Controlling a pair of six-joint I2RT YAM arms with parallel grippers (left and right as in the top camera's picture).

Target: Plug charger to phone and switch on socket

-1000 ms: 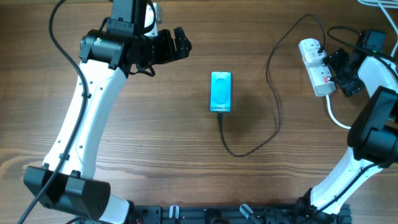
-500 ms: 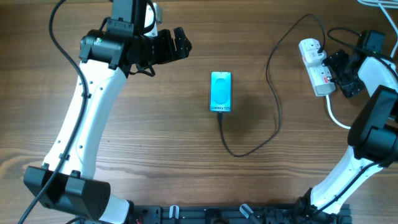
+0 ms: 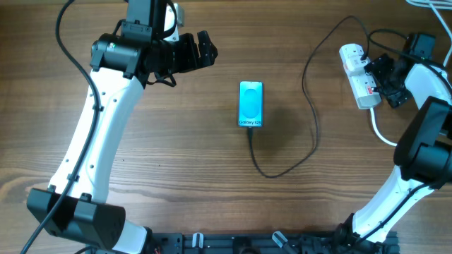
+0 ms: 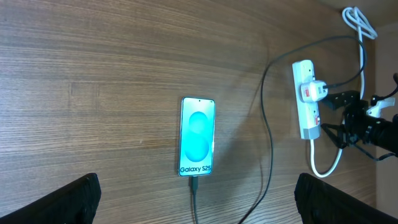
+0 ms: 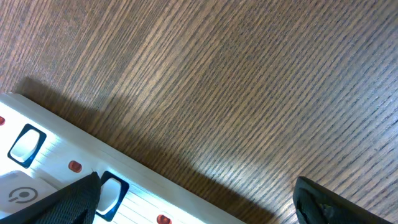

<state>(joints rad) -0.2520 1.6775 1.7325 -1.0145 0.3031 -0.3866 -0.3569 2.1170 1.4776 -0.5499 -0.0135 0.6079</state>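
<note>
The phone (image 3: 251, 104) lies flat mid-table with its cyan screen up; in the left wrist view the phone (image 4: 197, 135) shows "Galaxy S25" at its near end. The charger cable (image 3: 311, 134) runs from that end, where its connector tip (image 4: 193, 184) meets the phone, and loops round to a white plug adapter (image 4: 313, 91) in the socket (image 3: 358, 77). My left gripper (image 3: 201, 49) hangs open, high and left of the phone. My right gripper (image 3: 380, 77) is open at the socket's right side, one finger (image 5: 78, 198) over a rocker switch (image 5: 112, 190) of the socket (image 5: 56, 165).
The socket's thick white cord (image 3: 378, 130) curls toward the table's right edge. A second rocker switch (image 5: 26, 145) and small red marks (image 5: 74, 166) show on the strip. A white cable coil (image 4: 360, 18) lies at the far right corner.
My right gripper has edged slightly closer along the socket. The left arm, phone and cable have not moved.
</note>
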